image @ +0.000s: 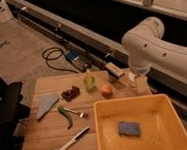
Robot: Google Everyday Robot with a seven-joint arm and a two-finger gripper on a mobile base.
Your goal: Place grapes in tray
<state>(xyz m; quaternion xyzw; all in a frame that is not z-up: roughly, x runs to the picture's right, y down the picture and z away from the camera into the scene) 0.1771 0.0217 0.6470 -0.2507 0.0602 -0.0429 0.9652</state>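
Observation:
The grapes (70, 93), a small dark reddish-purple bunch, lie on the wooden table's far middle-left. The yellow tray (159, 114) fills the table's near right and holds a blue-grey sponge (129, 128). My white arm reaches in from the right. My gripper (141, 87) hangs below the arm at the table's far right edge, just beyond the tray's far rim. It is well to the right of the grapes, beyond the orange-pink fruit, and holds nothing that I can see.
An orange-pink fruit (106, 90) and a green bottle-like item (89, 81) sit between grapes and gripper. A green chili (66, 115), grey wedge (46, 104) and brush (67, 146) lie on the left. A tan block (114, 70) is at the far edge.

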